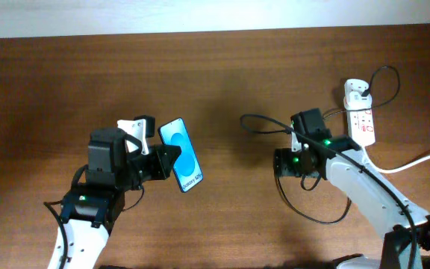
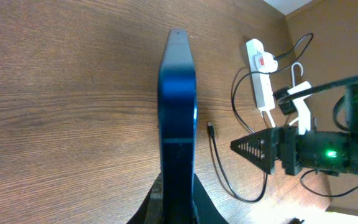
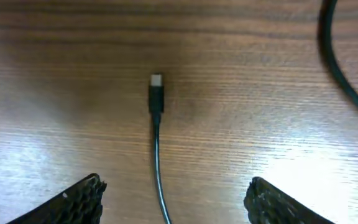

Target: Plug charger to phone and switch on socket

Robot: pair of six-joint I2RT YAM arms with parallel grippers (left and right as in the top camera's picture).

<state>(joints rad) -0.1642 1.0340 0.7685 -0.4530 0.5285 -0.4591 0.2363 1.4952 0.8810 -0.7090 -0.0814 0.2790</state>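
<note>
Left fingers [image 1: 166, 160] clamp the phone [image 1: 182, 153] left of centre overhead. Right fingers [image 3: 73, 200] stand wide over the charger connector [image 3: 156, 98] lying on the table [image 3: 260, 93], and should straddle it squarely before closing.

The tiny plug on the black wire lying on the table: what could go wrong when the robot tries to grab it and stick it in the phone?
The connector tip is small and lies flat on the table, so the open right gripper might nudge it away or pinch it crooked. The left gripper holds the phone at one edge only; a push could twist it. The black cable loops near the right arm and may snag.
</note>
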